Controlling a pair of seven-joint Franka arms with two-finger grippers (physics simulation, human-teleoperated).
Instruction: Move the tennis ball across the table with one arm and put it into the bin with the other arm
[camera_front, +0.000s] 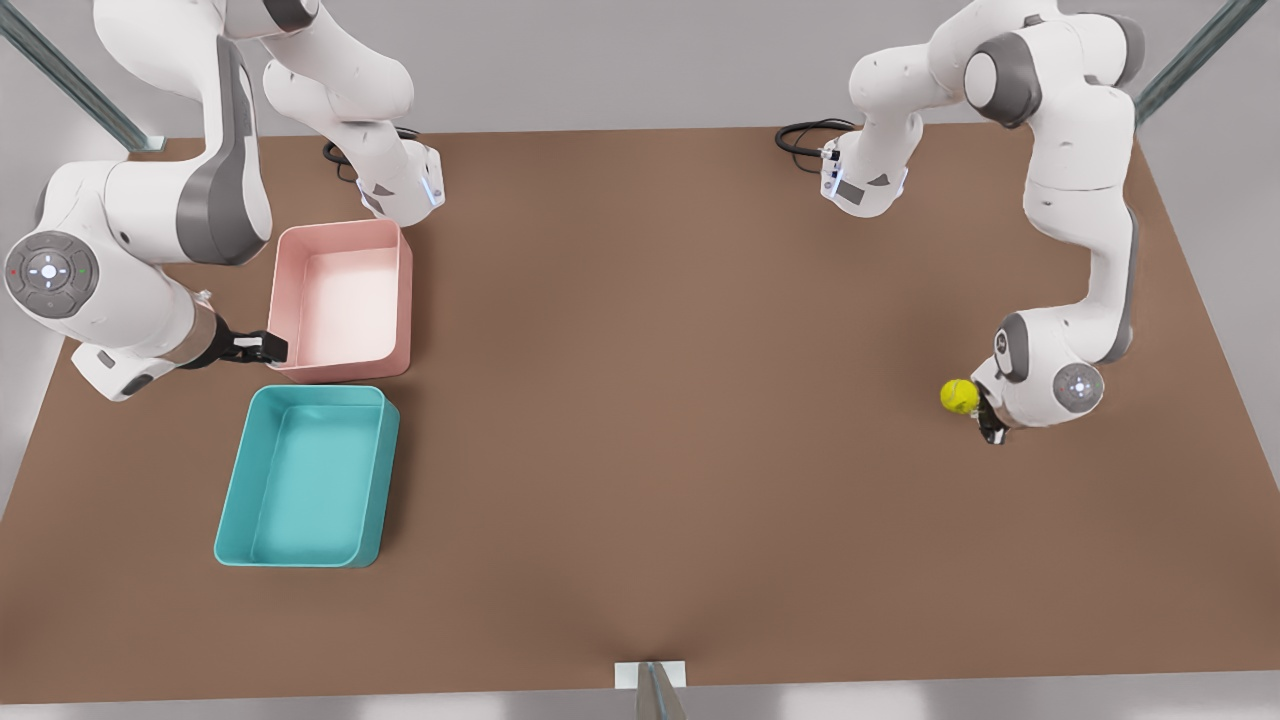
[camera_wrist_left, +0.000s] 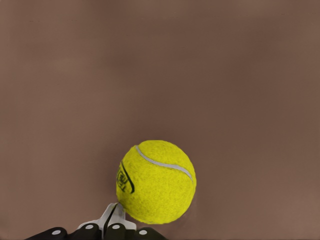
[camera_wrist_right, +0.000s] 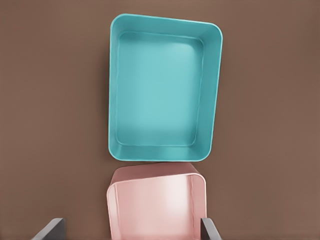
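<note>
Clearly the left claw (camera_front: 982, 410) is shut beside the tennis ball (camera_front: 959, 396), not around it; the right claw (camera_front: 262, 347), spread open beside the pink tray (camera_front: 405, 300), waits near the bin (camera_front: 232, 500).

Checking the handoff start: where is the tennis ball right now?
The tennis ball is at the front view's right side of the table, at the left end effector, far from the teal bin on the opposite side.

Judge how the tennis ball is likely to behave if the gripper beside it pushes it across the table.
The tennis ball is round, so a push from the left gripper would probably send it rolling. The table looks flat and matte with no rim, so it may roll far. Its fuzzy surface suggests decent grip rather than slipping. The right gripper waits by the bins.
</note>
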